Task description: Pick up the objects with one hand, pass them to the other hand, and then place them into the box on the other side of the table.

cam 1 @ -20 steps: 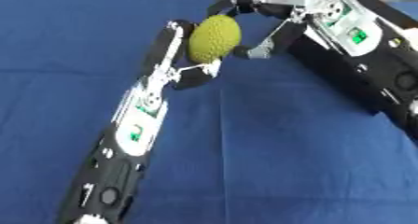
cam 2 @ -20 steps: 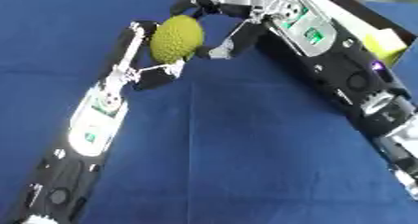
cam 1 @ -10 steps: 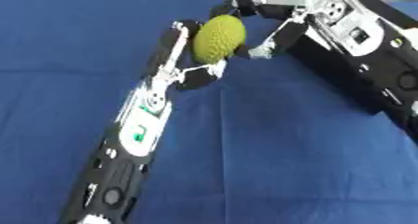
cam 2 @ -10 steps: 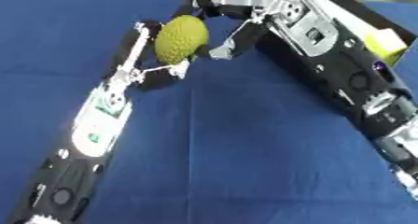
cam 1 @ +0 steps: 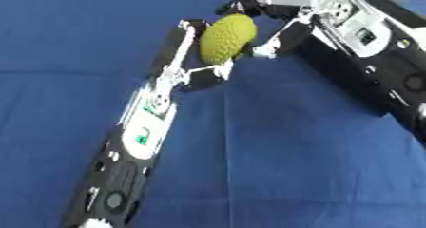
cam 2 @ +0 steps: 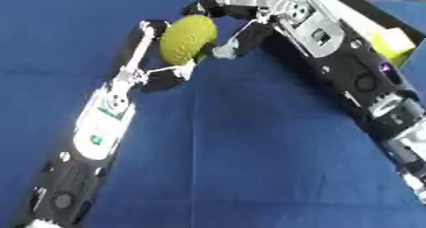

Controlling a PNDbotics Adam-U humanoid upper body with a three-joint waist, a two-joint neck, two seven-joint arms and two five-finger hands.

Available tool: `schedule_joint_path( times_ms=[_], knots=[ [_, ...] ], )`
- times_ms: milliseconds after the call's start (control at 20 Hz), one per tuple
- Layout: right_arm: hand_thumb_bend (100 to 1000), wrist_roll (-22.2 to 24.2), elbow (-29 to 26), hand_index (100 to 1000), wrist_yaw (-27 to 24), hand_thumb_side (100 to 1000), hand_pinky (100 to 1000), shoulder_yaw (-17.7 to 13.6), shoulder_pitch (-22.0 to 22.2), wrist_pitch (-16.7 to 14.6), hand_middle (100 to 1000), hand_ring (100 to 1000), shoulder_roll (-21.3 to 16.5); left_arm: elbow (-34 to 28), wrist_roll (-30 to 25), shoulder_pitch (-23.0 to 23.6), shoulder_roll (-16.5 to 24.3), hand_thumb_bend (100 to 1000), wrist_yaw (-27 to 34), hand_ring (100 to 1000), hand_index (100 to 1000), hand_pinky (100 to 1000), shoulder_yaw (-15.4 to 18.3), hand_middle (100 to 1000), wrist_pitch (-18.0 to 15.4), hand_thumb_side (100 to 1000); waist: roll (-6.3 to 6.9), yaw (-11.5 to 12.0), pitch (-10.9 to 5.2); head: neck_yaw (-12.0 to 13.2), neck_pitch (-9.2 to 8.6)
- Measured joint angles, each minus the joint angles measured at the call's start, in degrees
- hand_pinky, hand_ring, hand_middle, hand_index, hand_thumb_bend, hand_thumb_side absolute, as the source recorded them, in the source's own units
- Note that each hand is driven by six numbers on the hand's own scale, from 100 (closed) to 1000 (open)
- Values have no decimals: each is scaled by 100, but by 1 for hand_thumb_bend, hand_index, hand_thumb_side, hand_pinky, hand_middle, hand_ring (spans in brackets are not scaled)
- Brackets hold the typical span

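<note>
Left hand (cam 1: 193,68): long fingers (cam 1: 181,42) run up the far-left side of the yellow-green ball (cam 1: 226,38), thumb (cam 1: 215,72) under its lower edge. Ball is pinched between the two; fingertips hidden behind the ball, so the tip contact can't be made out.

Right hand (cam 1: 287,13): fingers (cam 1: 249,1) curl over the top-right of the ball, thumb (cam 1: 275,42) angles down to its lower-right side. Looks like touching on both, but whether the thumb tip is actually on the ball or just beside it is hard to tell. Palm side is turned away, partly hidden by the hand's own housing.

Ball: bumpy textured surface, oval, upright-ish, held up between the two hands, above the blue tablecloth (cam 1: 275,165). Its back side is hidden by the fingers of both hands.

Outward from the ball: left forearm (cam 1: 137,141) runs down-left of it to the lower edge of the view, cut off there. Right forearm (cam 2: 358,75) runs down-right of it and is cut off at the right edge.

Box (cam 2: 391,37): right of the ball, behind the right forearm, shows in both eye views. Only a dark rim corner and something pale yellow (cam 2: 392,44) inside are visible; the rest is covered by the arm or cut off. Can't tell what the yellow thing is.
</note>
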Motion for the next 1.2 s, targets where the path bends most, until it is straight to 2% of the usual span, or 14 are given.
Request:
schedule_joint_path(
  times_ms=[200,300,350,450,600,650,750,800,850,1200],
  knots=[
    [100,199,-18,511,-281,100,758,-82,-2,199,497,1000,1,-24,8,0,-39,100,1,553,548,569,-2,452,8,100,0,-21,0,0,0],
    [186,294,-40,489,-387,100,749,-106,-2,294,477,1000,1,-24,12,0,-39,123,0,560,574,576,-2,464,13,100,0,-24,0,0,0],
    [209,335,-42,483,-436,100,746,-121,-2,335,472,1000,1,-24,16,2,-39,182,-2,565,588,579,-2,474,19,100,0,-24,0,0,-1],
    [242,399,-61,473,-510,100,742,-152,-1,399,465,1000,0,-24,36,4,-39,395,-27,586,635,596,-2,508,41,181,0,-25,0,0,-1],
    [248,450,-116,470,-581,100,741,-209,2,450,461,999,-7,-24,88,17,-33,766,-88,652,754,637,0,595,52,349,0,-28,0,6,-2],
    [250,461,-128,470,-591,100,742,-230,4,461,461,999,-13,-24,113,27,-29,827,-117,669,774,646,0,612,44,369,0,-28,0,9,-3],
    [241,478,-146,471,-617,100,740,-256,8,478,460,998,-25,-24,171,52,-9,1000,-200,683,792,657,1,624,14,492,1,-31,0,10,-4],
    [242,486,-147,470,-631,100,740,-276,9,486,458,997,-36,-25,209,58,12,1000,-252,684,793,656,3,624,1,542,1,-31,0,10,-6],
    [244,496,-147,470,-639,100,739,-290,11,496,457,996,-51,-26,257,64,22,1000,-302,682,790,655,8,623,-8,549,1,-31,0,11,-9],
    [240,529,-147,469,-653,100,738,-369,57,529,455,994,-81,-28,538,113,58,1000,-414,680,793,652,34,618,-15,548,1,-38,0,32,-51]
  ],
)
